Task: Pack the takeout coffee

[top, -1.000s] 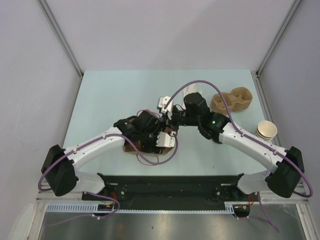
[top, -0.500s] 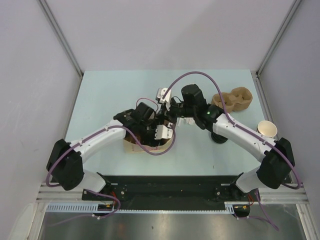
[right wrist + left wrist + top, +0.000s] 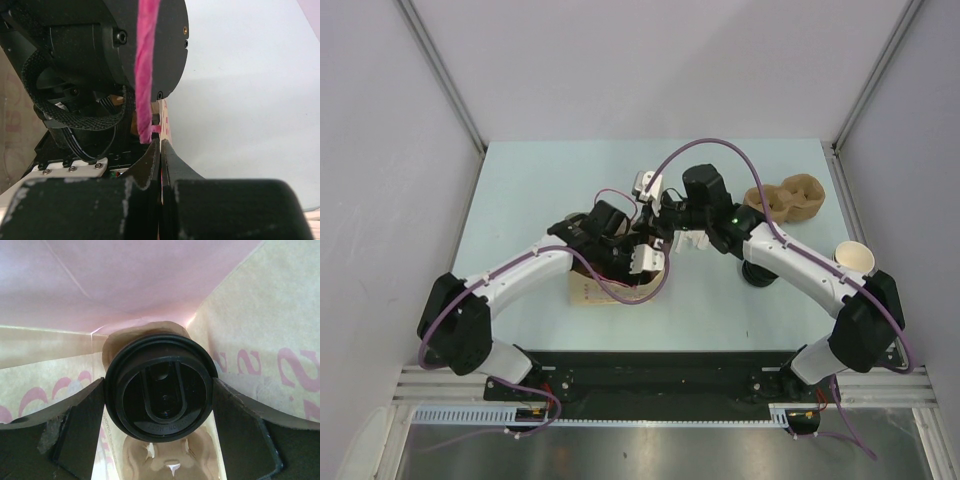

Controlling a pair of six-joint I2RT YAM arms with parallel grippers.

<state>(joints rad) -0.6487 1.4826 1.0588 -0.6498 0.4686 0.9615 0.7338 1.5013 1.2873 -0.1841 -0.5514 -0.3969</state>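
The takeout coffee (image 3: 162, 390) hangs upright inside the paper bag (image 3: 250, 315). The left gripper (image 3: 159, 407) is clamped on it, its dark fingers (image 3: 80, 430) pressing either side at about the height of the round black lid (image 3: 165, 352). Below sits a moulded pulp tray (image 3: 167, 465) on the bag's floor. The right gripper (image 3: 160, 150) is pinched closed on the bag's thin top edge. From above, the bag stands mid-worktop (image 3: 520, 180), mostly hidden under both arms.

The cup should be light, but its kraft wall will likely buckle if squeezed. The glossy, stiff plastic lid looks slippery and might pop off. I'd hold it just under the lid, where the rolled rim stiffens the paper, and keep it level. The bag is matte, pink-printed and easily creased
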